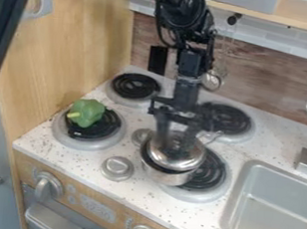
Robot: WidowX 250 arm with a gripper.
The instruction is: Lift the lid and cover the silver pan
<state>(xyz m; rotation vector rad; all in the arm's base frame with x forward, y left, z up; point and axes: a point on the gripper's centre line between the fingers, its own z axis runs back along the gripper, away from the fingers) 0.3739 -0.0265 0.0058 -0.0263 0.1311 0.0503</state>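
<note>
Hangs down from the top edge over the toy stove, with the gripper [175,139] right above the silver lid [187,161] and near enough to overlap its top from this angle. Cannot tell from here whether open above the lid or clamped on it. Under the gripper, shows the lid over the mouth of the silver pan [167,178], a bit tilted, with a dark gap at the left side of the rim. Places the pan at the left part of the front right burner [215,177], leaving much of the black coil in sight. Has a green pepper [88,112] on the burner at left [71,141], and two more burners behind, one at the back left [136,86], one at the back right [227,119]. Includes a round metal piece [117,168] on the speckled counter left of the pan, and a sink [269,210] at the right.
</note>
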